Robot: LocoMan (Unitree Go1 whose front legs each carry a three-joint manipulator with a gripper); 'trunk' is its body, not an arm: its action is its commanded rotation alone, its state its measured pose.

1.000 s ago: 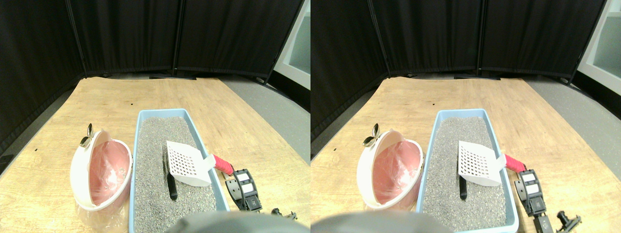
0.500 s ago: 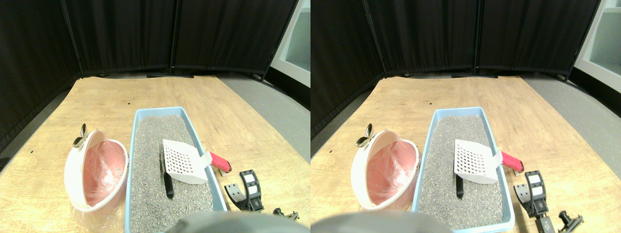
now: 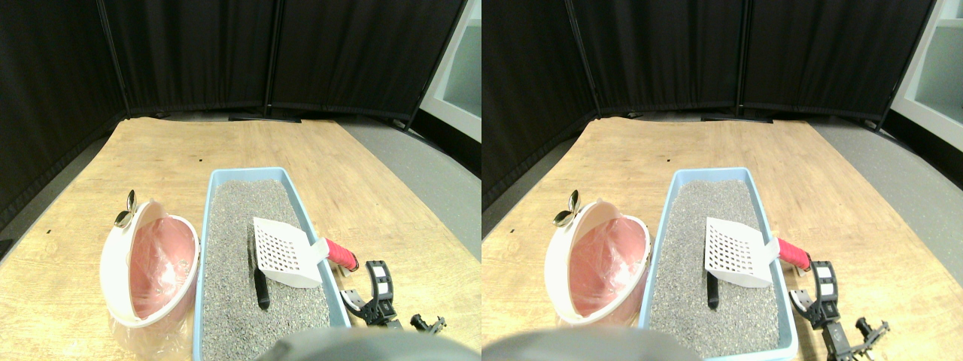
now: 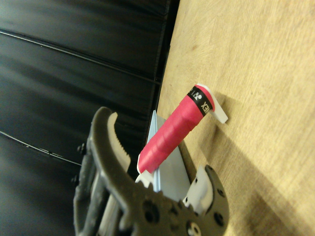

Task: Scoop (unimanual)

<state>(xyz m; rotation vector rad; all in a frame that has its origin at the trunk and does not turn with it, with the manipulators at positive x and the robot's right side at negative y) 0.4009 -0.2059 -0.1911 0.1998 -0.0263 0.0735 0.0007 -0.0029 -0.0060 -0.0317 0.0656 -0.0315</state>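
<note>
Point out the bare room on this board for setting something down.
Free: the wooden board beyond the blue litter tray toward the black curtains, and the strip left of the pink-lined white bin. Crowded: right of the tray, where the scoop's red handle overhangs beside the right gripper.

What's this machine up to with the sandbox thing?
It's set up to scoop from a litter tray. The white slotted scoop rests on the grey litter in the blue tray, its red handle sticking out over the rim. The robot's right gripper sits open on the wooden floor beside that handle, not holding it. A dark lump lies in the litter, beside a pink-lined bin.
</note>
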